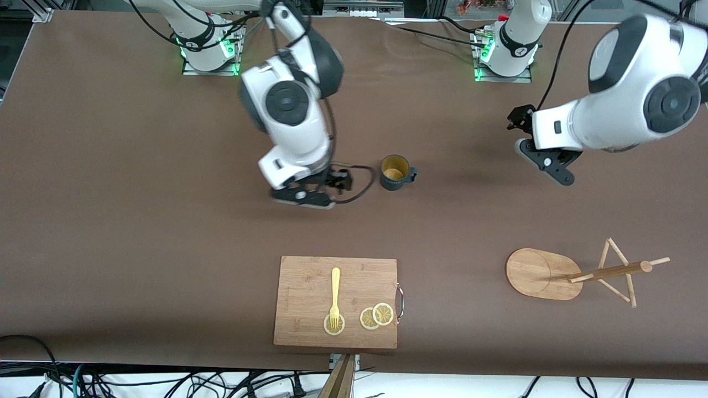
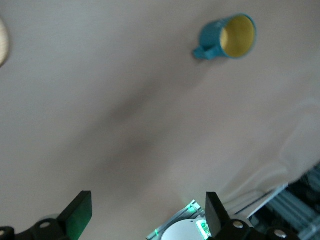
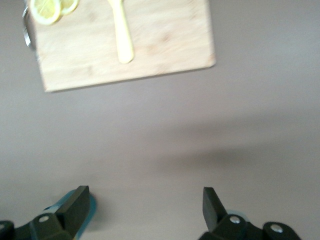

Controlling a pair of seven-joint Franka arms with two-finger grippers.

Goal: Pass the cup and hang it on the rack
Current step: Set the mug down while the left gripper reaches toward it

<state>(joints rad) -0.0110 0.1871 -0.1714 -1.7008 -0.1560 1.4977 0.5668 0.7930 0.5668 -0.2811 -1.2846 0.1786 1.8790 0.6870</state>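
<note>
**Cup set down mid-table, rack standing upright**

The cup [image 1: 396,172] stands upright at frame centre, free of both grippers. The right gripper [image 1: 310,193] moves through the air near it, fingers wide; the left gripper [image 1: 539,152], at upper right, is moving, wide open. The rack [image 1: 575,273], lower right, seems tipped on its side, so hanging may fail. A careless reach could knock the cup.

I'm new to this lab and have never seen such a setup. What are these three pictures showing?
Two white robot arms work at a brown table. One picture looks down from a high camera facing them; the other two come from cameras on each wrist. The right hand is open in the air near a small dark teal mug standing on the table. The left hand is moving, open and holding nothing. Nearer the camera lie a bamboo cutting board with a yellow fork and lemon slices, and a bamboo mug tree.
</note>
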